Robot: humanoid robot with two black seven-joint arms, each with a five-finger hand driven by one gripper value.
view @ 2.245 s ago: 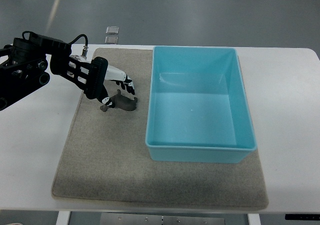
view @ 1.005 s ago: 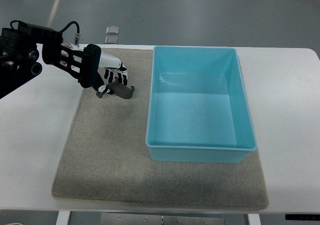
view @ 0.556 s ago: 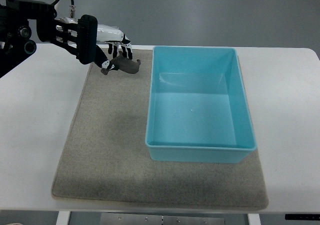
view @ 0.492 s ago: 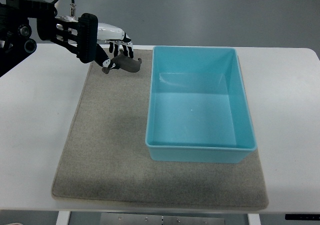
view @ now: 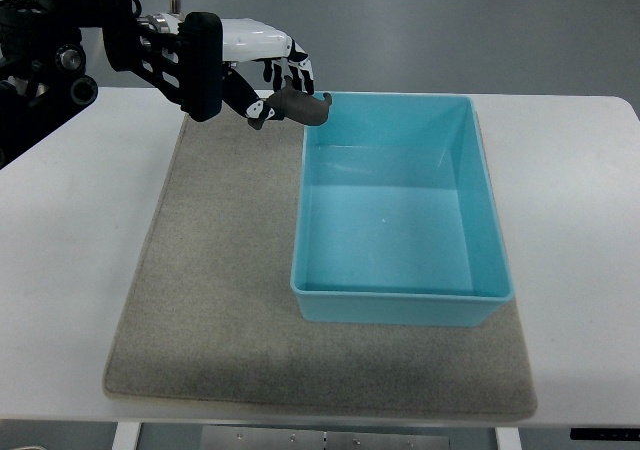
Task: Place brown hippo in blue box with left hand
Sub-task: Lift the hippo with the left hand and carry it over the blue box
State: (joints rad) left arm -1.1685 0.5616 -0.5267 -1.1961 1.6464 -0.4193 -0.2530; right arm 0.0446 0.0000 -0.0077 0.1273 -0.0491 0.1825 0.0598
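Brown hippo now hangs in the air at the far left corner of the blue box, its front end just crossing the rim; half a second ago it was further left, over the far edge of the grey mat. The left hand has travelled rightward with it. One hippo, one box, one mat and one white table are in view, with a single robot arm. That arm reaches in from the upper left, wrist extended toward the box. Its fingers curl down around the toy's back, gripping it from the side, clear of the mat.
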